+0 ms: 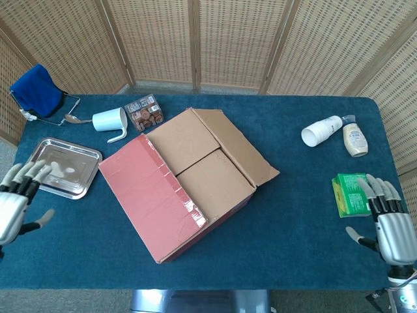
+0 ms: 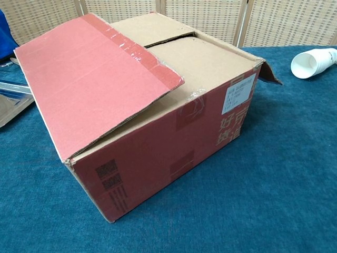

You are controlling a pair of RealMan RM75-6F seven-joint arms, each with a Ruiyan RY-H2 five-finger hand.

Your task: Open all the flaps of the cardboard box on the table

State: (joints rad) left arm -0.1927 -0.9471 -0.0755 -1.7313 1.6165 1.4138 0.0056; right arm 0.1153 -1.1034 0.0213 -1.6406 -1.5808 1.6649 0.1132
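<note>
Left hand [image 1: 14, 203] and right hand [image 1: 391, 225] sit at the near table corners, fingers spread, holding nothing; the red-brown cardboard box [image 1: 186, 182] stands mid-table on the blue cloth-covered table [image 1: 287, 235] — red outer flap [image 2: 89, 79] raised, opposite flap [image 1: 238, 147] folded outward, two inner flaps lying flat; beyond, a white mug [image 1: 111, 121].

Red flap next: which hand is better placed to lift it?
Probably the left hand: it hovers open on the red flap's side. The right hand is beyond the far flap, near the green packet.
</note>
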